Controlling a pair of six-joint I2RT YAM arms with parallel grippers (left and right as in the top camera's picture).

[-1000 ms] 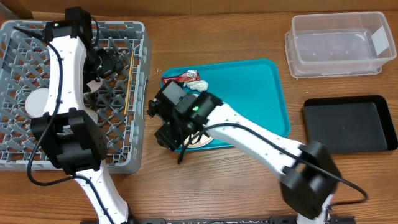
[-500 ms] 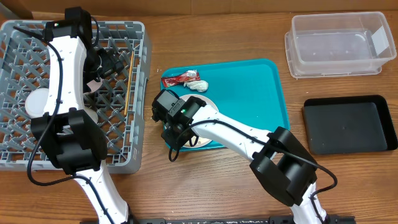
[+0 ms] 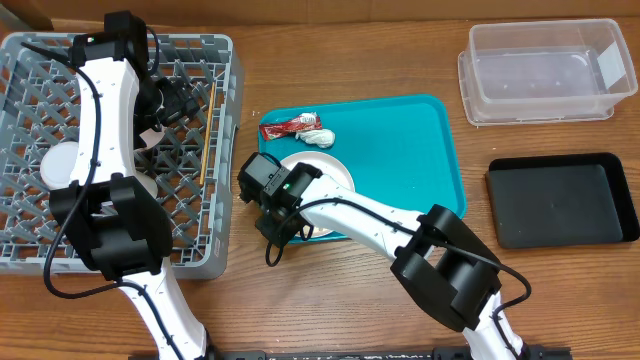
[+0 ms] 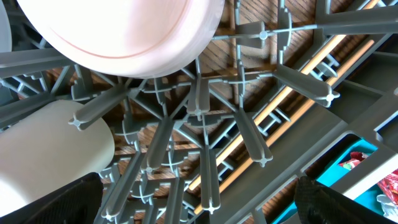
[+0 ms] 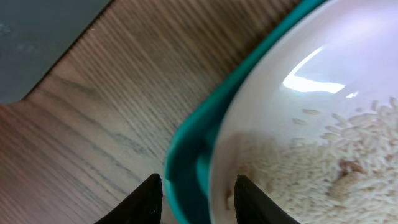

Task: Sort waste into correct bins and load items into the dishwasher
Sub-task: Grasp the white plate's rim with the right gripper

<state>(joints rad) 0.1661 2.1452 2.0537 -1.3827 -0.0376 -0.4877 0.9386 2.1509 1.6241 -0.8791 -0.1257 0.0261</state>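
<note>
A white plate (image 3: 338, 172) with rice scraps (image 5: 329, 155) sits at the left front of the teal tray (image 3: 410, 150). My right gripper (image 3: 272, 224) is open at the tray's left front corner. In the right wrist view its jaws (image 5: 198, 202) straddle the tray rim (image 5: 186, 158) and the plate edge (image 5: 280, 99). A red wrapper (image 3: 288, 124) and a white tissue wad (image 3: 318, 137) lie at the tray's back left. My left gripper (image 3: 185, 100) is open and empty over the grey rack (image 3: 225, 150). The rack holds chopsticks (image 3: 207, 130), a white plate (image 4: 124, 31) and a white cup (image 4: 50, 149).
A clear plastic tub (image 3: 545, 70) stands at the back right. A shallow black tray (image 3: 560, 200) lies in front of it. The rack's corner (image 5: 37, 43) is close to the right gripper, with bare wood between rack and teal tray.
My right gripper has moved down, to the plate's edge at the tray's left front corner. The left arm has not moved.
</note>
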